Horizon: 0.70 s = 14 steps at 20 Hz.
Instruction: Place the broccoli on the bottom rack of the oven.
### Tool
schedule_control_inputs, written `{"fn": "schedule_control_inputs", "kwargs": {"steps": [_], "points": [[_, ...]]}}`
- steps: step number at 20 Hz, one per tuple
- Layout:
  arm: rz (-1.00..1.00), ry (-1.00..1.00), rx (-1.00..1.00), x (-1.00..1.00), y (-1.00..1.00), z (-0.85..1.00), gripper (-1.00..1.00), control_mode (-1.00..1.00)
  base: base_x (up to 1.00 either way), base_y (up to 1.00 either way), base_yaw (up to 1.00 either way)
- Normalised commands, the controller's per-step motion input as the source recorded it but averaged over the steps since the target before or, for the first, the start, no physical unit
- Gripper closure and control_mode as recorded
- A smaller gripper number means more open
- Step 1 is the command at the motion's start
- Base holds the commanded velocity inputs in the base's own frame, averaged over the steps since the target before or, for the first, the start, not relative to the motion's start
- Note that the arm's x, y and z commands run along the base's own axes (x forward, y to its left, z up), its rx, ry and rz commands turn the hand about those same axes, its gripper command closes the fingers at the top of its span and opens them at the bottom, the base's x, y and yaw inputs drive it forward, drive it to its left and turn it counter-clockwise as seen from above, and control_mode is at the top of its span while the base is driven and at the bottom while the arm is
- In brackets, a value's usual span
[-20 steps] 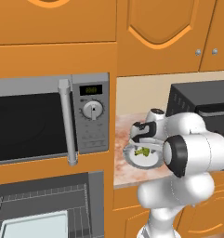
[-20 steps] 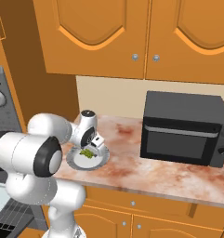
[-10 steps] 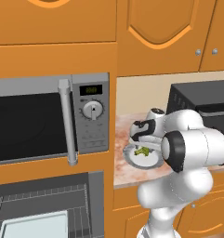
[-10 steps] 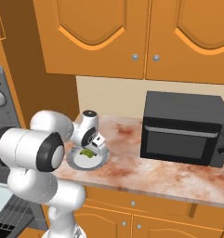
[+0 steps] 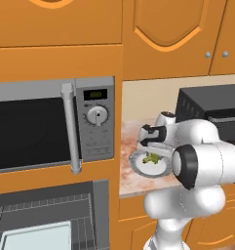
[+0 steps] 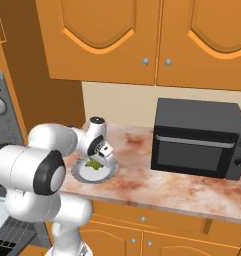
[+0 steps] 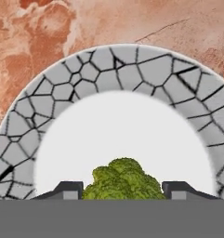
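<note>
The broccoli [image 7: 122,179], a small green floret, lies on the white centre of a round plate with a grey cracked rim [image 7: 132,65] on the marbled counter. My gripper [image 7: 123,190] points down at it, one dark fingertip against each side of the floret, shut on it. In the base views the gripper [image 5: 150,152] [image 6: 95,160] sits low over the plate [image 5: 155,170] [image 6: 106,173] and the broccoli [image 5: 150,158] [image 6: 93,164] still rests there. Below and to the left, the oven [image 5: 102,205] stands open, showing its bottom rack [image 5: 85,228] with a pale tray [image 5: 36,237].
A silver microwave [image 5: 41,127] with dial and bar handle is built in above the oven. A black countertop box [image 6: 197,137] [image 5: 211,105] stands right of the plate. Orange cabinets hang above the counter [image 6: 157,185], whose front edge lies just before the plate.
The fingers have closed in from wide open onto the broccoli. The hand has shifted slightly, and the plate has stayed in place.
</note>
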Motion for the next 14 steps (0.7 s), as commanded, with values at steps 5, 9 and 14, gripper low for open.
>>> {"fn": "schedule_control_inputs", "kwargs": {"steps": [5, 9, 14], "points": [[0.00, -0.06, -0.05, -0.47, 0.04, 0.97, 1.00, -1.00, 0.00, 0.00, 0.00], [0.00, -0.05, -0.13, -0.67, 0.10, 1.00, 1.00, -1.00, 0.00, 0.00, 0.00], [0.00, -0.01, -0.02, -0.90, 0.05, 1.00, 1.00, -1.00, 0.00, 0.00, 0.00]]}}
